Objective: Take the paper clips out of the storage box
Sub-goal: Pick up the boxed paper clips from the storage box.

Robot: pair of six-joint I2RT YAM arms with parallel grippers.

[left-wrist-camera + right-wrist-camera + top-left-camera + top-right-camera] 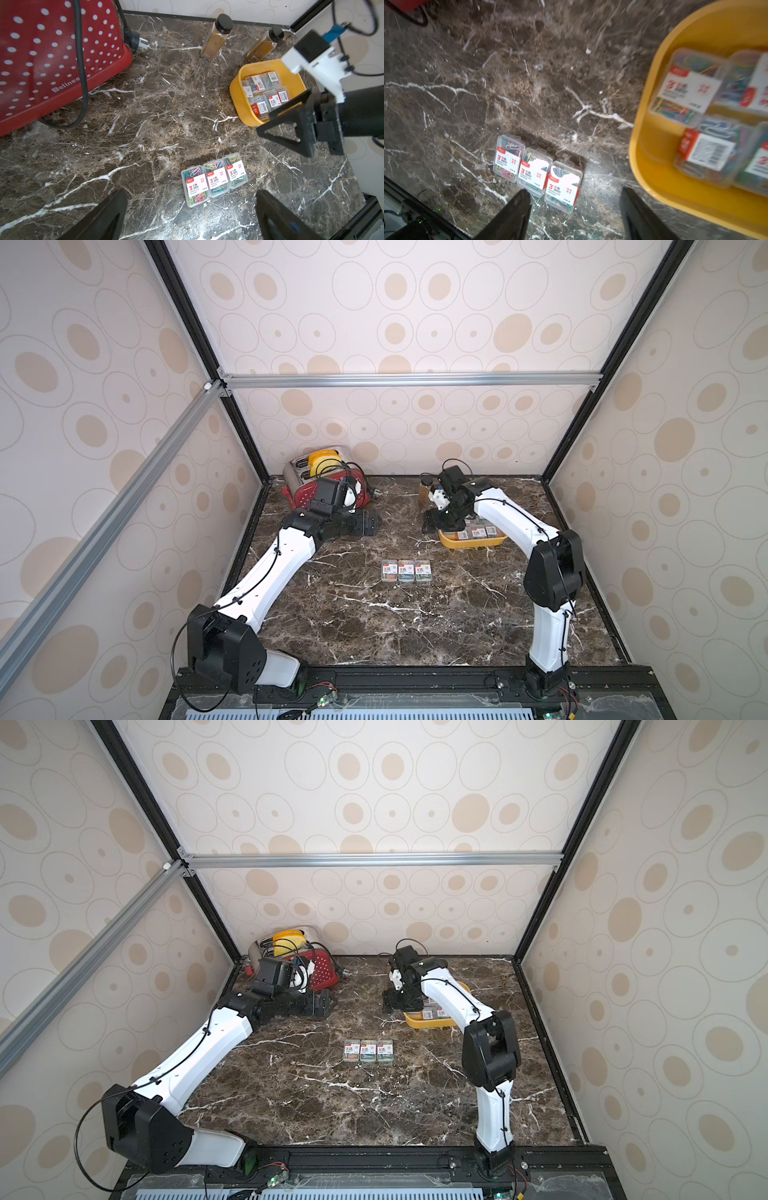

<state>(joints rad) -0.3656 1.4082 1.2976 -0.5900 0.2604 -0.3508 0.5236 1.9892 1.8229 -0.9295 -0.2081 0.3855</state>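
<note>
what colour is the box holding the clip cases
The storage box is plain yellow with no pattern; it shows best in the left wrist view.

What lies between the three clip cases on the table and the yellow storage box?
Nothing: only bare marble table separates the three cases from the storage box, clearest in the left wrist view.

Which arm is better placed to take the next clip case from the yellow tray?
Right. The right gripper hangs open beside the shallow yellow plastic tray of clear clip cases; the left gripper sits by the red dotted toaster.
</note>
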